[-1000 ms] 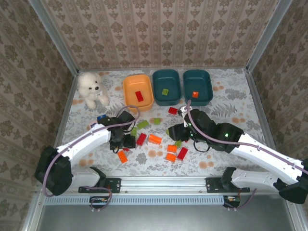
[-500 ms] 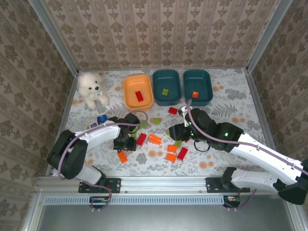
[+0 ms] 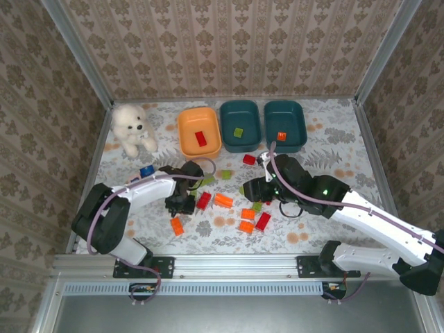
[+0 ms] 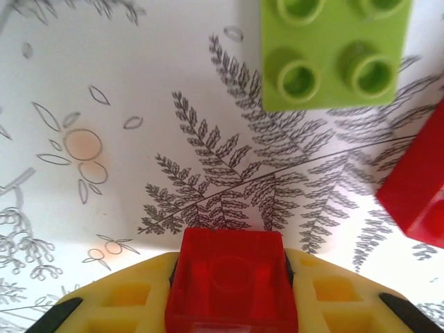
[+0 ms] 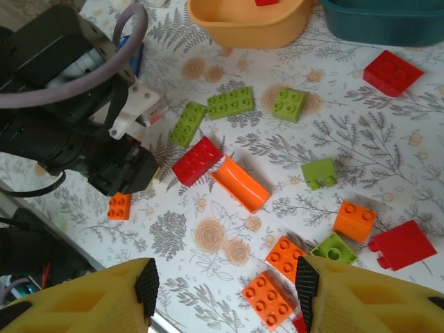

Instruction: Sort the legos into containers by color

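The left fingers [image 4: 149,291] are clamped on a red brick [image 4: 232,288], which sits squeezed between the two yellow pads; whether it rests on the worktop [image 4: 125,104] or hangs just off it I cannot tell; ahead of it on the fern-patterned cloth lie a lime green four-stud brick [image 4: 331,52] and, to the right, the corner of another red brick [image 4: 420,194], and the held brick touches neither; from above, this arm reaches into the left part of the loose pile, near a small blue packet [image 3: 146,171]

The right fingers [image 5: 111,298] stand apart with nothing gripped between them, above the right part of the pile; below them lie two orange bricks [image 5: 267,300] side by side, with a long orange brick [image 5: 239,184] and a long red brick [image 5: 198,161] close together further out

Three tubs stand in a row at the far side of the worktop; the orange tub [image 3: 186,128] on the left holds one red piece [image 3: 200,138]; the middle teal tub [image 3: 229,111] holds one lime green piece [image 3: 238,132]; the right teal tub [image 3: 298,118] holds one orange piece [image 3: 282,136]; about fourteen red, green and orange bricks lie loose between the tubs and the arm bases; a white plush toy [image 3: 132,128] sits left of the orange tub, apart from it
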